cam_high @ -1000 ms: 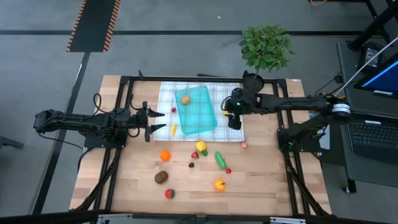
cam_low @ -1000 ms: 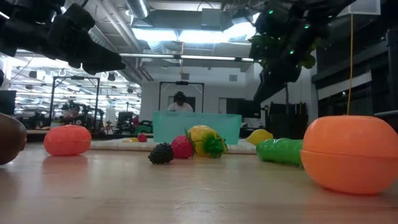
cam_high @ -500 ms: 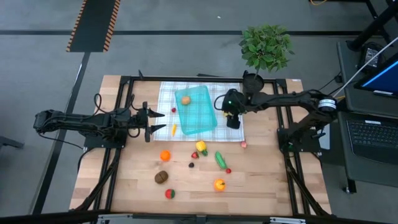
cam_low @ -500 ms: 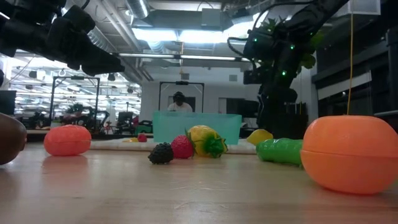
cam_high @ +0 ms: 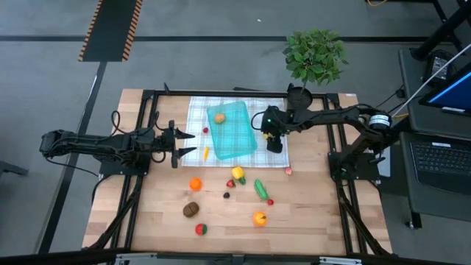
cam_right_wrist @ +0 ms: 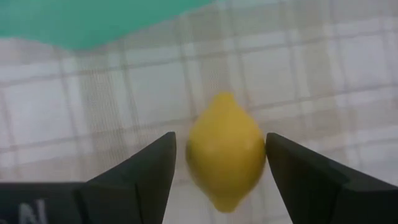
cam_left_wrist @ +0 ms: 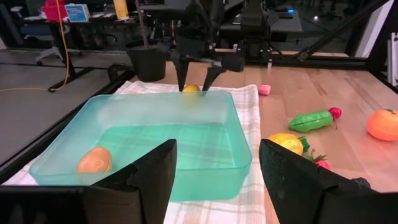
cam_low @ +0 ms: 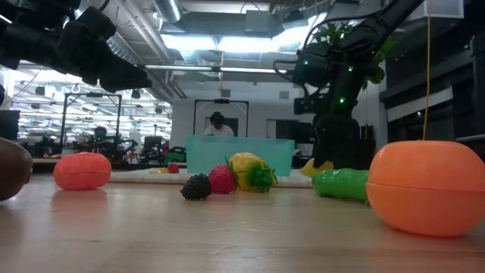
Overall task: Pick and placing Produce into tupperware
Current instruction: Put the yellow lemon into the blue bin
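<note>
Two fingers of the right hand straddle the lemon.

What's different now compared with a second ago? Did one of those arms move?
The right gripper swung a little toward the tupperware and came down over the checked cloth; its open fingers now straddle the lemon, not yet closed on it. The left gripper stayed put, open, beside the container. The potato inside and the produce scattered on the table have not moved.
</note>
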You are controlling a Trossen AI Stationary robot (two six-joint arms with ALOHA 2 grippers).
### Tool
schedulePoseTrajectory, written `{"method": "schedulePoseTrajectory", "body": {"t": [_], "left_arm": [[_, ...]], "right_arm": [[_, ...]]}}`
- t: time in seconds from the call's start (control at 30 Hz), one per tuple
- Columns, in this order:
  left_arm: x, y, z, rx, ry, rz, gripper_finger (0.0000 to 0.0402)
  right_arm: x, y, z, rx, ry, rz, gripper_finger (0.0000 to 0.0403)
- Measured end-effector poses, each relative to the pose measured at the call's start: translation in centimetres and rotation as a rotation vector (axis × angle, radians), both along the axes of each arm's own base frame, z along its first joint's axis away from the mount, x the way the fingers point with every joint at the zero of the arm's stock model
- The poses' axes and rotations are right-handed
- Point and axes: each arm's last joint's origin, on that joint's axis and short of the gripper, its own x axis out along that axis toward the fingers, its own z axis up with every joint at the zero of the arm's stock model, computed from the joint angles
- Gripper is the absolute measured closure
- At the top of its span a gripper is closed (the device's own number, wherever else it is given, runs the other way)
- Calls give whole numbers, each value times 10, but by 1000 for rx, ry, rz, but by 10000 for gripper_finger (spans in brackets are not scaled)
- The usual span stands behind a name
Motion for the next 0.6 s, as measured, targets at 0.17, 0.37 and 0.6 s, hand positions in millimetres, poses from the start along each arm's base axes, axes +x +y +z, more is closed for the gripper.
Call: {"method": "schedulePoseTrajectory", "body": {"t": [0.17,0.37,0.6], "left_arm": [[0,0,0,0,0,0,180],[0,0,0,0,0,0,180],[0,0,0,0,0,0,180]], "right_arm": [[2,-1,-11,9,33,5,154],[3,-2,-15,3,49,10,154],[3,-3,-14,-35,56,7,157]]}}
